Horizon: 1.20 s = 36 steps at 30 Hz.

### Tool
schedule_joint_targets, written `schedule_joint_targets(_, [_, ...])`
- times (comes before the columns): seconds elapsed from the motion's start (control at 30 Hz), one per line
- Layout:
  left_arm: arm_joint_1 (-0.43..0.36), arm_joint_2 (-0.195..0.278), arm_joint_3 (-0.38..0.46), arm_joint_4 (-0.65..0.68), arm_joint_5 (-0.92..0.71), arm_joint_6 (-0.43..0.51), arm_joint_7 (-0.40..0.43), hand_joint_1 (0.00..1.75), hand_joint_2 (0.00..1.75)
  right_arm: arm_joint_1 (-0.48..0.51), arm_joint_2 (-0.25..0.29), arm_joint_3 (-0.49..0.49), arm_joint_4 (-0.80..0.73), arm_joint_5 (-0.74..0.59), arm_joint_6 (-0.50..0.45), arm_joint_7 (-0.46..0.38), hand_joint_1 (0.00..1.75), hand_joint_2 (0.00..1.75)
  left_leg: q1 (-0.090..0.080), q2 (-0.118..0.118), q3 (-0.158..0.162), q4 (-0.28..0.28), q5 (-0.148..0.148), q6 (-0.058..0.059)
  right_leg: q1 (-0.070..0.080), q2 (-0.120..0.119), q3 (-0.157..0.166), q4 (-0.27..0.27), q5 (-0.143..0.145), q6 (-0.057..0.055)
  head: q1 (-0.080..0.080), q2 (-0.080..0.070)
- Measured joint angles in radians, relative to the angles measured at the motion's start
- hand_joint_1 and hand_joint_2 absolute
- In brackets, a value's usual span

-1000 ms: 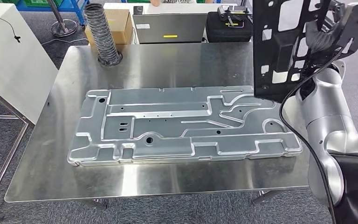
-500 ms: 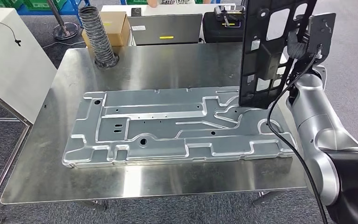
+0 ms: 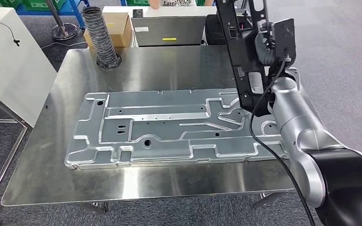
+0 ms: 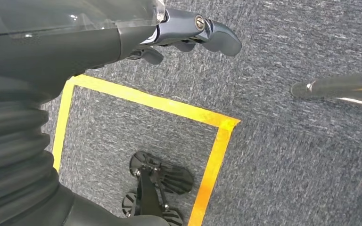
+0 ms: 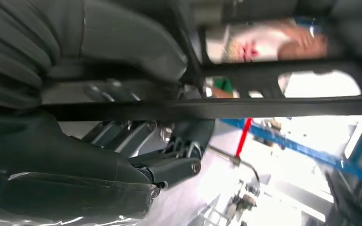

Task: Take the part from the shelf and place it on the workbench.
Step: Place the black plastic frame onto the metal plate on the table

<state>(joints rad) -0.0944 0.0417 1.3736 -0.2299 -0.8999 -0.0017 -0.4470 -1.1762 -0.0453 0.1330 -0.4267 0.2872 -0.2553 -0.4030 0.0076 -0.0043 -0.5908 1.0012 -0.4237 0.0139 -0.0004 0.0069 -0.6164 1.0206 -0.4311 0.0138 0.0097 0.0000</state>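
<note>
The part is a black flat frame with cut-out windows. My right hand grips it upright, nearly edge-on, above the right end of the steel workbench; its lower end hangs just over the big silver stamped panel lying on the bench. In the right wrist view the thumb and dark fingers clamp a black bar of the part. My left hand hangs over grey carpet with its fingers loosely apart, holding nothing.
At the bench's far edge stand a corrugated hose, a cardboard box, a grey case and a black case. A white panel leans at the left. A person stands behind. Bare steel shows along the near edge.
My right arm has swung the black part leftward and lower, turning it from broadside to nearly edge-on over the panel's right end. The camera shifted slightly.
</note>
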Motion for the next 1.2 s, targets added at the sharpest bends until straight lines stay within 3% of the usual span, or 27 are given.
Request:
schedule_joint_targets(0.07, [-0.002,-0.002,0.0,0.0,0.0,-0.002,-0.005,0.0,1.75,0.005,0.021,0.019,0.012,0.024,0.002,0.012,0.0,0.0,0.003,0.002,0.0,-0.005,0.005,0.007,-0.003,-0.001,-0.038,0.088,-0.053,0.01,0.004,0.0])
schedule_joint_targets(0.13, [-0.002,-0.004,-0.001,0.0,0.0,0.0,-0.013,0.0,0.87,0.022,0.047,0.038,0.025,0.046,0.004,0.02,0.0,0.0,0.002,0.001,-0.001,-0.004,0.005,0.01,-0.006,-0.002,-0.101,0.227,-0.115,0.016,0.006,0.0])
schedule_joint_targets(0.17, [-0.001,-0.006,-0.002,0.0,-0.001,0.001,-0.017,0.0,0.44,0.033,0.059,0.048,0.031,0.055,0.004,0.023,0.0,0.0,0.002,0.001,-0.001,-0.004,0.005,0.01,-0.007,-0.002,-0.122,0.27,-0.125,0.018,0.006,0.0])
schedule_joint_targets(0.2, [0.0,-0.008,-0.002,0.0,-0.001,0.002,-0.022,0.0,0.0,0.041,0.071,0.057,0.037,0.063,0.005,0.027,0.0,0.0,0.002,-0.001,-0.001,-0.003,0.005,0.01,-0.008,-0.002,-0.126,0.278,-0.117,0.017,0.007,0.0])
schedule_joint_targets(0.23, [0.0,-0.009,-0.002,0.0,-0.002,0.002,-0.025,0.0,0.0,0.047,0.083,0.065,0.041,0.069,0.006,0.031,0.0,0.0,0.002,-0.002,-0.001,-0.002,0.004,0.01,-0.008,-0.002,-0.112,0.244,-0.091,0.015,0.007,0.0])
schedule_joint_targets(0.3, [0.0,-0.012,-0.003,0.0,-0.002,0.002,-0.031,0.0,0.0,0.048,0.106,0.079,0.045,0.08,0.006,0.039,0.0,0.0,0.0,-0.004,-0.001,0.001,0.0,0.005,-0.005,-0.002,-0.045,0.102,-0.022,0.005,0.006,0.0])
schedule_joint_targets(0.37, [0.0,-0.015,-0.003,0.0,-0.001,0.005,-0.033,0.0,0.0,0.045,0.129,0.091,0.045,0.089,0.007,0.046,0.0,0.0,-0.002,-0.004,-0.004,0.005,-0.003,-0.003,0.001,-0.001,-0.002,0.002,0.009,-0.005,0.006,0.0])
schedule_joint_targets(0.47, [0.0,-0.02,-0.003,0.0,0.001,0.015,-0.031,0.0,0.0,0.043,0.156,0.103,0.045,0.097,0.016,0.055,0.0,0.0,-0.001,-0.004,-0.005,0.002,-0.004,-0.017,0.003,-0.001,0.004,-0.017,0.01,-0.018,0.006,0.0])
schedule_joint_targets(0.53, [0.0,-0.023,-0.003,0.0,0.002,0.02,-0.03,0.0,0.0,0.039,0.171,0.11,0.045,0.102,0.02,0.062,0.0,0.0,-0.001,-0.003,-0.016,0.033,-0.03,-0.027,-0.004,-0.002,0.013,-0.029,0.014,-0.029,0.003,0.0])
schedule_joint_targets(0.63, [-0.001,-0.024,-0.003,0.0,0.006,0.022,-0.029,0.0,0.0,0.035,0.195,0.117,0.046,0.104,0.022,0.069,0.0,0.0,0.004,-0.002,-0.099,0.214,-0.117,-0.039,-0.006,-0.003,0.019,-0.036,0.016,-0.037,-0.003,0.0])
schedule_joint_targets(0.67, [0.0,-0.025,-0.003,0.0,0.007,0.022,-0.029,0.0,0.0,0.036,0.2,0.119,0.048,0.104,0.022,0.071,0.0,0.0,0.006,-0.002,-0.127,0.268,-0.132,-0.042,-0.006,-0.003,0.019,-0.035,0.015,-0.037,-0.004,0.0])
schedule_joint_targets(0.7, [0.001,-0.026,-0.003,0.0,0.008,0.022,-0.029,0.0,0.0,0.037,0.204,0.12,0.05,0.104,0.022,0.072,0.0,0.0,0.007,-0.002,-0.14,0.289,-0.129,-0.045,-0.006,-0.003,0.019,-0.034,0.014,-0.037,-0.004,0.0])
schedule_joint_targets(0.73, [0.002,-0.026,-0.003,0.0,0.008,0.022,-0.028,0.0,0.0,0.038,0.208,0.122,0.052,0.104,0.022,0.073,0.0,0.0,0.009,-0.001,-0.132,0.268,-0.107,-0.047,-0.006,-0.002,0.019,-0.032,0.013,-0.035,-0.004,0.0])
schedule_joint_targets(0.83, [0.001,-0.026,-0.003,0.0,0.009,0.021,-0.028,0.0,0.0,0.035,0.22,0.125,0.053,0.104,0.022,0.075,0.0,0.0,0.014,-0.001,-0.04,0.073,-0.014,-0.047,-0.005,-0.001,0.018,-0.018,0.003,-0.025,-0.005,0.0])
schedule_joint_targets(0.9, [-0.001,-0.027,-0.003,0.0,0.01,0.021,-0.028,0.0,0.0,0.032,0.227,0.127,0.053,0.104,0.025,0.075,0.0,0.0,0.013,-0.003,-0.014,0.017,-0.003,-0.037,-0.001,0.001,0.014,-0.011,0.0,-0.016,-0.005,0.0])
schedule_joint_targets(1.0, [-0.001,-0.028,-0.003,0.0,0.011,0.021,-0.028,0.0,0.0,0.029,0.234,0.13,0.052,0.1,0.032,0.074,0.0,0.0,0.011,-0.003,-0.014,0.015,-0.002,-0.016,-0.003,0.0,0.009,-0.003,-0.007,-0.002,-0.004,0.0])
schedule_joint_targets(1.07, [-0.001,-0.028,-0.002,0.0,0.014,0.021,-0.028,0.0,0.0,0.025,0.237,0.129,0.048,0.081,0.032,0.055,0.0,0.0,0.012,-0.002,-0.014,0.012,0.002,-0.004,-0.006,-0.002,-0.018,0.059,-0.048,0.008,-0.003,0.0])
schedule_joint_targets(1.13, [-0.001,-0.029,-0.002,0.0,0.018,0.019,-0.029,0.0,0.0,0.023,0.239,0.123,0.039,0.044,0.022,0.012,0.0,0.0,0.011,-0.002,-0.015,0.013,0.002,0.002,-0.006,-0.003,-0.08,0.197,-0.115,0.012,-0.002,0.0])
schedule_joint_targets(1.17, [-0.001,-0.029,-0.001,0.0,0.021,0.017,-0.029,0.0,0.0,0.025,0.24,0.115,0.029,0.022,0.007,-0.022,0.0,0.0,0.009,-0.002,-0.015,0.013,0.002,0.003,-0.006,-0.003,-0.111,0.262,-0.138,0.012,-0.002,0.0])
schedule_joint_targets(1.2, [0.0,-0.029,-0.001,0.0,0.024,0.014,-0.03,0.0,0.0,0.03,0.241,0.105,0.012,0.003,-0.016,-0.059,0.0,0.0,0.008,-0.002,-0.015,0.014,0.001,0.004,-0.006,-0.003,-0.127,0.295,-0.142,0.011,-0.002,0.0])
